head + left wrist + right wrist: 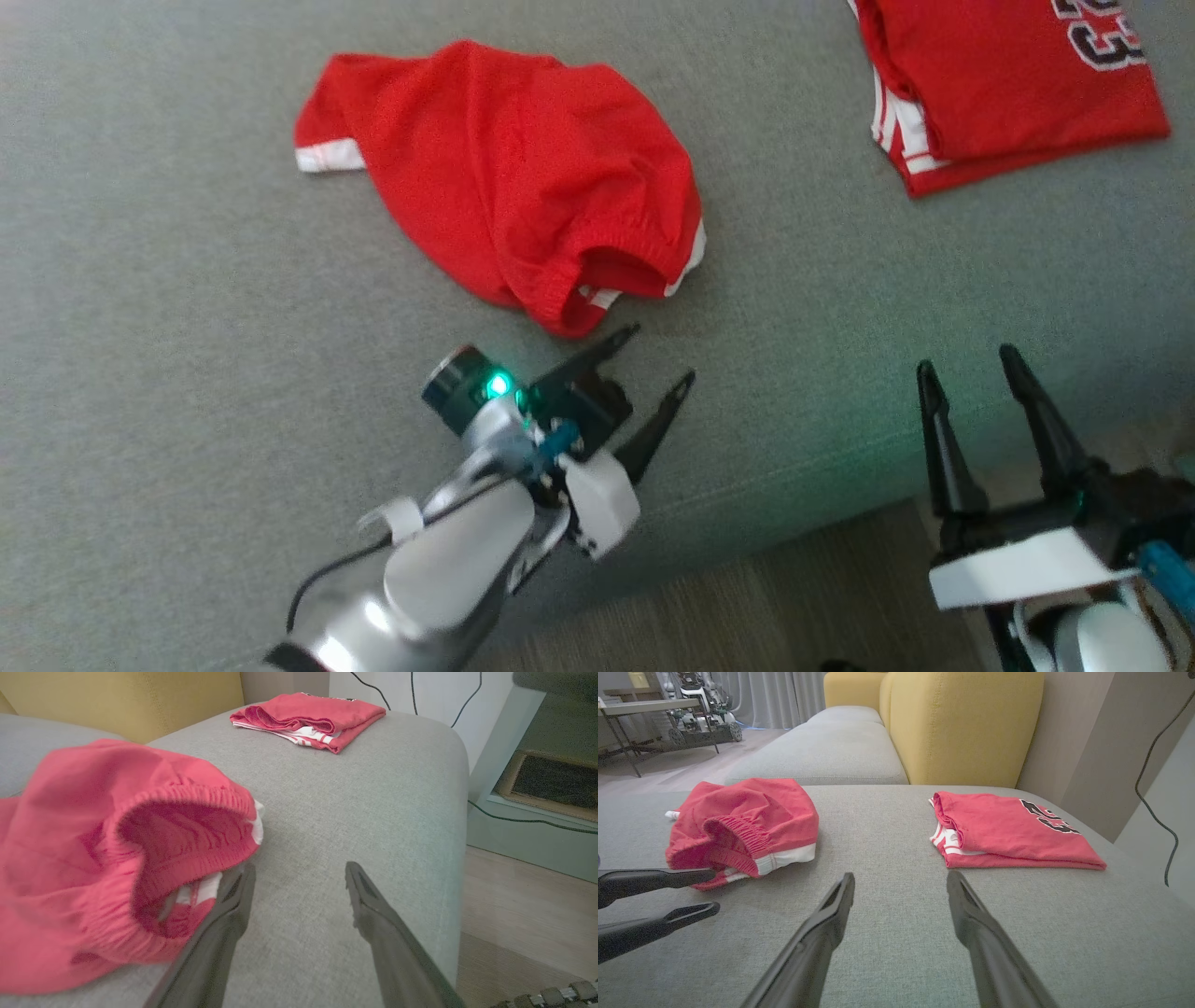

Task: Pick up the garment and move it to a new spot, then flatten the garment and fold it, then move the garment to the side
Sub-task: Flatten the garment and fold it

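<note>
Both sets of jaws spread, empty. My left gripper [663, 351] sits at the garment [523, 177] waistband [551, 285] to pinch it; right gripper [965, 358] hangs aside.

Left gripper [663, 351] stretched forward, jaws apart; right gripper [965, 358] (apart too) sits, it seems, nearer the body.

Folded jersey [1018, 84] on grey sofa [187, 327]

You're in a living room. Your grey sofa [878, 812] has yellow cushions [966, 728] at twelve o'clock, curtains [784, 695] at eleven.
</note>
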You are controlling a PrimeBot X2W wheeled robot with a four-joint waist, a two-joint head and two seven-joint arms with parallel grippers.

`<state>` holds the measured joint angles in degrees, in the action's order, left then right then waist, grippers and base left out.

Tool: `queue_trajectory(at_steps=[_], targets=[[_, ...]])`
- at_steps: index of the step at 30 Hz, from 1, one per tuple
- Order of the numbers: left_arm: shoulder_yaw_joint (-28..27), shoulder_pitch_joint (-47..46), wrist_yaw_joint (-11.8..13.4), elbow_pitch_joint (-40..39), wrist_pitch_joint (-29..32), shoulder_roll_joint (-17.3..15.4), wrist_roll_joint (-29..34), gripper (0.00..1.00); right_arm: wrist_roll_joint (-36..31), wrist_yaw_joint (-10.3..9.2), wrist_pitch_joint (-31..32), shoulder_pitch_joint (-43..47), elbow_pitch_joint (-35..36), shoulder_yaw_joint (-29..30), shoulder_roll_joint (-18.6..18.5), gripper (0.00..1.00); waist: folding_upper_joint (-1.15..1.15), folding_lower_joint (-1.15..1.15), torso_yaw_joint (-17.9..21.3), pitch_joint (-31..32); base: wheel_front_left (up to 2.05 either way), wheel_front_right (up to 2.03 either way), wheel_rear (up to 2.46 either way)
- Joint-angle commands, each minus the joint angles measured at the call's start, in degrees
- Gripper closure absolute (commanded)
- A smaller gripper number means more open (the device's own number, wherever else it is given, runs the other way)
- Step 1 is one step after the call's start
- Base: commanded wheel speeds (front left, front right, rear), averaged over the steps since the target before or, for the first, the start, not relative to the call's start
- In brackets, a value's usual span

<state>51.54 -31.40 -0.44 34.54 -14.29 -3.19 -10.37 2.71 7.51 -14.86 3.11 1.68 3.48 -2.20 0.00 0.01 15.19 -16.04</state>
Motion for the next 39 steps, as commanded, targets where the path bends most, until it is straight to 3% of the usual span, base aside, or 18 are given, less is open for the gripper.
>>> queue_trajectory(at_steps=[1, 7, 18, 20, 21, 22, 28, 34, 39], targets=[[-0.89, -2.65, 0.67, -0.88, -0.59, 0.31, -0.78, 0.0, 0.44, -0.02, -0.14, -2.26, 2.02, -1.03, -0.68, 0.0, 0.0, -0.01, 0.92, -1.53, 0.0, 0.0, 0.0], [2.12, -8.18, 4.05, 2.79, -0.65, 0.31, -4.08, 0.0, 1.51, -0.02, -0.14, -3.94, 1.73, -1.29, -0.67, 0.0, 0.0, -0.01, 1.27, -4.08, 0.0, 0.0, 0.0], [7.12, -14.36, 6.12, 3.97, -0.7, 0.31, -10.09, 0.0, 2.27, -0.02, -0.14, -6.46, 1.33, -0.73, -0.67, 0.0, 0.0, -0.01, 2.07, -7.36, 0.0, 0.0, 0.0], [7.84, -15.07, 6.22, 4.19, -0.7, 0.31, -10.5, 0.54, 2.38, -0.02, -0.14, -6.52, 1.22, -0.52, -0.67, 0.0, 0.0, -0.01, 2.1, -7.64, 0.0, 0.0, 0.0], [8.18, -15.36, 6.17, 4.44, -0.7, 0.31, -10.7, 0.95, 2.45, -0.02, -0.14, -6.58, 1.18, -0.45, -0.67, 0.0, 0.0, -0.01, 2.12, -7.75, 0.0, 0.0, 0.0], [8.6, -15.67, 6.02, 4.82, -0.7, 0.31, -10.83, 1.0, 2.52, -0.02, -0.14, -6.65, 1.13, -0.38, -0.67, 0.0, 0.0, -0.01, 2.13, -7.81, 0.0, 0.0, 0.0], [8.33, -17.7, 4.58, 3.46, -0.7, 0.31, -11.81, 1.0, 3.18, -0.02, -0.14, -6.99, 0.71, -0.1, -0.67, 0.0, 0.0, -0.01, 1.77, -6.19, 0.0, 0.0, 0.0], [5.04, -23.88, -1.38, -0.79, -0.71, 0.09, -13.85, 1.0, 3.52, -0.02, -0.14, -6.65, -0.1, -0.67, -0.67, 0.0, 0.0, -0.01, 0.92, -1.09, 0.0, 0.0, 0.0], [2.56, -31.05, -4.61, -3.47, -0.14, -2.97, -15.14, 1.0, 3.87, -0.02, -0.14, -5.77, -0.43, -1.11, -0.67, 0.0, 0.0, -0.01, -0.17, 3.44, 0.0, 0.0, 0.0]])
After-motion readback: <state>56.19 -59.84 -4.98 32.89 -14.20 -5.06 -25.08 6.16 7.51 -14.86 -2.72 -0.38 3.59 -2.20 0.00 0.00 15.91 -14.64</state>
